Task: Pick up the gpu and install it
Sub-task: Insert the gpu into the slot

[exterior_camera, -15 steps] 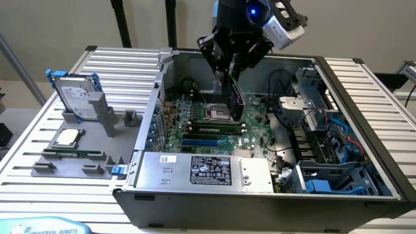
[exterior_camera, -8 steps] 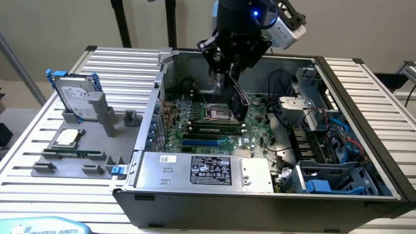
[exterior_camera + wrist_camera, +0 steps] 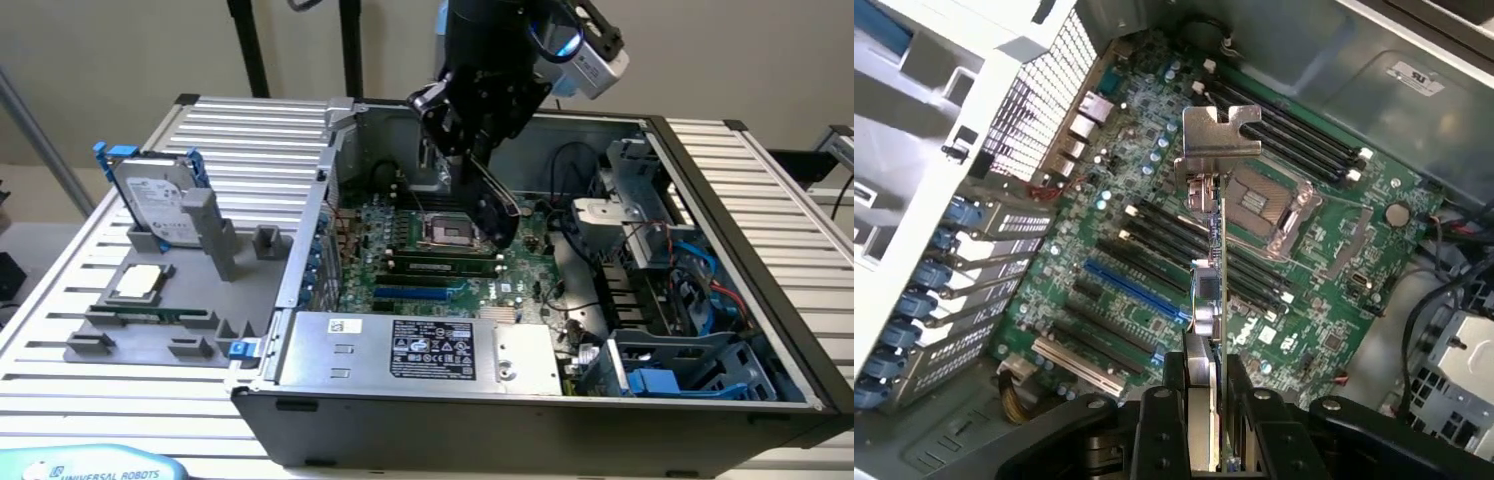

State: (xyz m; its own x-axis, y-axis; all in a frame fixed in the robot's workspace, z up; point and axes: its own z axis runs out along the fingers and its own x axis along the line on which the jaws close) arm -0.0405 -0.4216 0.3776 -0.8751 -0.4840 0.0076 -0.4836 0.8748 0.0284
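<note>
The jaws are pinching the gpu (image 3: 1208, 300), a thin flat dark green-black expansion card seen edge-on in the wrist view, with one black finger (image 3: 1159, 425) pressed on each side of it; its narrow silver metal end bracket (image 3: 1219, 140) points away from the jaws, out to the side. In the exterior view the gpu (image 3: 491, 210) hangs as a dark tilted slab under the black arm (image 3: 487, 70), inside the open dark grey computer case (image 3: 534, 430). It is over the green motherboard (image 3: 441, 270), just beside the square silver-framed processor socket (image 3: 447, 233); we cannot tell whether its lower end touches the board. In the wrist view the bracket lies just beyond the socket's upper left corner, with the blue slot (image 3: 1134, 290) further out and a row of blue latches (image 3: 944, 270) at the case wall. Nearer the front of the case sits a silver power supply box with a black label (image 3: 420, 350). To the exterior view's left, close beside the case, a grey plastic fixture (image 3: 147, 340) rests on the slatted aluminium tabletop (image 3: 80, 260). The fixture carries an upright silver hard drive with blue rails (image 3: 154, 195) and a small square silver chip (image 3: 140, 283).
</note>
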